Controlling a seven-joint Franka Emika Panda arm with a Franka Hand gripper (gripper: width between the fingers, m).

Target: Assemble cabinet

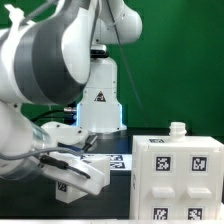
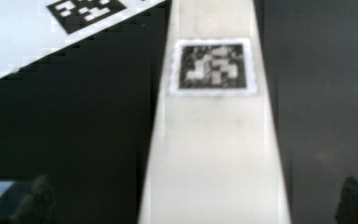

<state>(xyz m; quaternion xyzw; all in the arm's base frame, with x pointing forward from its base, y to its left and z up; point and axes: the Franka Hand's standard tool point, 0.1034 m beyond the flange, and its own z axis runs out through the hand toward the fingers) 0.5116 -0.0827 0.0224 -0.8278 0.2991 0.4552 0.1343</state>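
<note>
The cabinet box (image 1: 176,182), matte white with several square tags, stands at the exterior view's lower right, with a small white knob (image 1: 178,129) on its top. A white slab panel (image 1: 88,178) with a tag lies low at the exterior view's left, away from the box. My gripper (image 1: 60,163) hangs right over this panel. In the wrist view the panel (image 2: 215,140) runs lengthwise between my fingers and its tag faces the camera. My gripper (image 2: 190,205) is open. Both dark fingertips (image 2: 16,200) stand clear of the panel's long edges.
The marker board (image 1: 108,159) lies on the black table between the arm's base (image 1: 100,100) and the box; its corner shows in the wrist view (image 2: 60,25). A green backdrop closes the rear.
</note>
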